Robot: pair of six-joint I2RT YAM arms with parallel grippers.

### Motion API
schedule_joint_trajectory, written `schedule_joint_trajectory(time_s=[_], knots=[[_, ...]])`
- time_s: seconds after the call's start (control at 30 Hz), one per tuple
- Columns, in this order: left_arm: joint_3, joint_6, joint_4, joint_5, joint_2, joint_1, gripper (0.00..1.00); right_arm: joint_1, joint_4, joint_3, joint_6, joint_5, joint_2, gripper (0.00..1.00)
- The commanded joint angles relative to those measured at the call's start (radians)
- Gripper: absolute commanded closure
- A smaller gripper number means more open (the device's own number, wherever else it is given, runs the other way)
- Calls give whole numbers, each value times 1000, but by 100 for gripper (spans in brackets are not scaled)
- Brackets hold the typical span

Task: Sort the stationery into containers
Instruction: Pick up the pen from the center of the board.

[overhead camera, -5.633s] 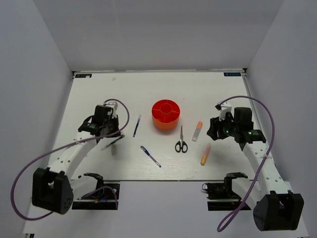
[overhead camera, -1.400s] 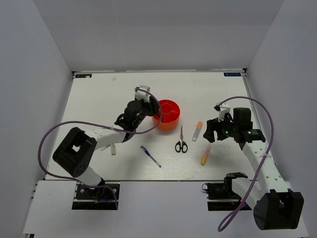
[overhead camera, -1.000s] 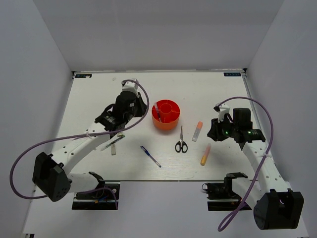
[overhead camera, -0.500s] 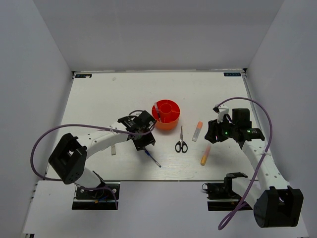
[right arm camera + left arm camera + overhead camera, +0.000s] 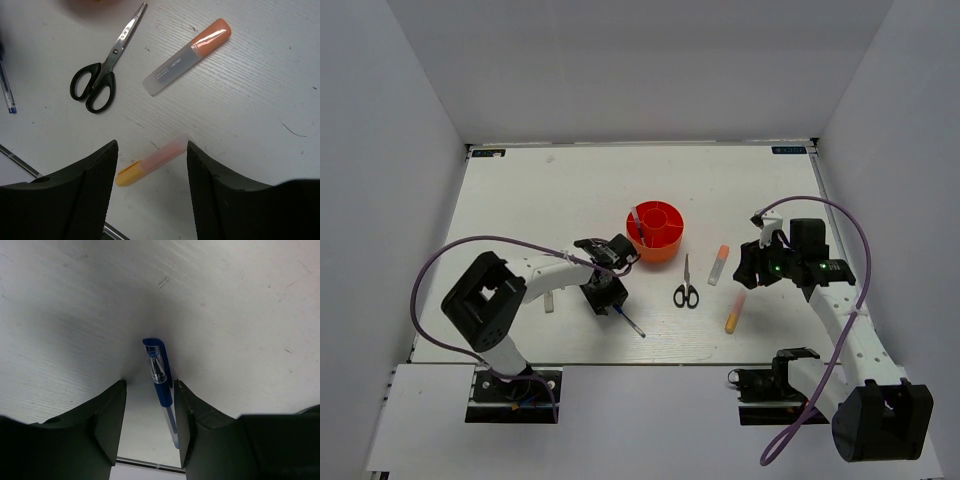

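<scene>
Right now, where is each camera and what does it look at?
Top external: above and behind the arms, looking down on the table; both arms and the tub show.
Left wrist: on the left arm, facing down; left gripper straddles a blue pen.
Right wrist: on the right arm, facing down; right gripper over the highlighter, scissors and marker beyond.
Shared: top and right wrist both show the scissors.

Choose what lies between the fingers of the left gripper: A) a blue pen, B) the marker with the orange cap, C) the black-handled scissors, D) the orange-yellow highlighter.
A: the left wrist view shows a blue pen lying on the table, inside the open left gripper.
</scene>
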Motion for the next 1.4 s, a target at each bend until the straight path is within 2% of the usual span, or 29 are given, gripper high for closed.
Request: schedule_joint_trajectory(time_s=[0.0,0.13,0.2,0.23,0.3,0.43,0.53,0.57,0.73,0.97,1.37], knots=[[43,-23,-7,-51,11,5,47,1,3,40,-3,-13,-21,39],[72,-20,-18,-54,55,17,48,-4,3,41,-3,-13,-21,39],[81,-22,-23,-51,69,22,53,-2,3,40,-4,-15,-21,39],[80,-23,-29,-51,77,22,60,-1,3,41,-1,-12,-22,39],[70,-28,-27,-52,80,22,65,-2,2,41,-1,-12,-25,39],[43,-22,-26,-34,85,21,69,-1,5,41,3,-12,-29,39],[34,-2,-26,-31,80,25,77,-1,5,43,3,-12,-32,39],[34,6,-24,-31,79,24,84,-1,5,41,5,-10,-35,39],[106,131,-37,-45,42,25,100,-2,6,40,5,-12,-39,39],[188,265,-70,-126,-58,14,100,-1,11,37,5,-24,-33,39],[274,599,29,-200,-188,4,100,-5,17,30,3,-15,-22,39]])
